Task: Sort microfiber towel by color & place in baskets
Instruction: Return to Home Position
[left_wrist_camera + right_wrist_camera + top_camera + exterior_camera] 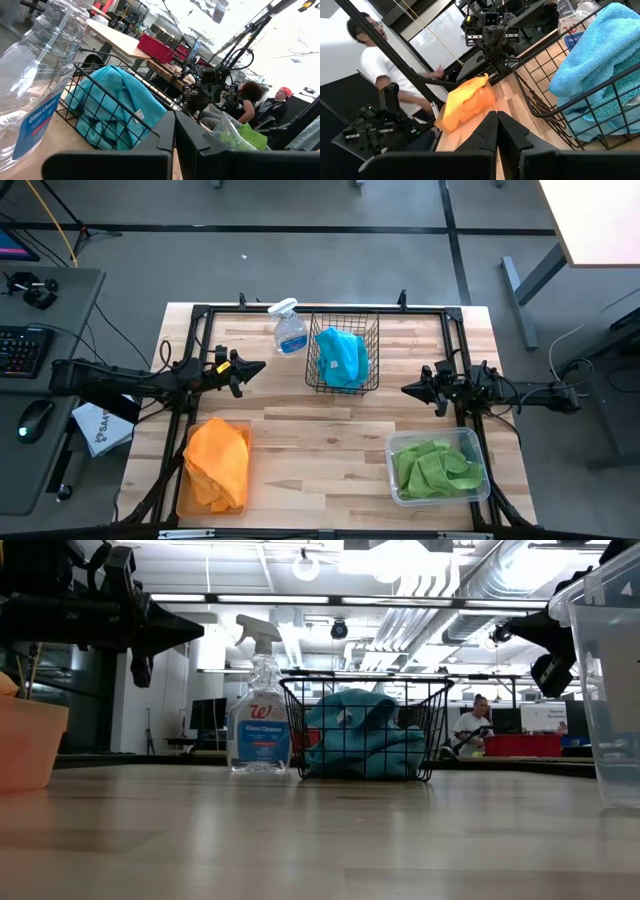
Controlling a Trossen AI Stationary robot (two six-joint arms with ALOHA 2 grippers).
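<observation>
- Sorting looks complete: blue towels [340, 358] inside the wire basket [312, 345]; orange towels [218, 462] on the tray [180, 492], front-left of the basket; green towels [433, 468] in the tub [398, 445], front-right of the basket.
- Left gripper [258, 366] just left of the basket, raised off the table [320, 440], fingers pressed together on nothing.
- Right gripper [408, 389] just right of the basket, also raised, closed and empty.
- To go home cleanly: draw each arm straight back from the basket toward its own side, holding height, jaws closed, no dip toward any load.
- Spray bottle [289, 330] just beside the basket's rear-left corner and close ahead of the left gripper; best to avoid any swing toward it, since it probably tips easily.
- Tub in front of the right arm's line back, not under it; worth keeping the wrist from swinging toward its rim.
- Widest open room: bare wood in front of the basket, between tray and tub.
- Black frame rails [200, 315] along the edges left, right and behind the basket; retreat likely needs to stay inside them.
</observation>
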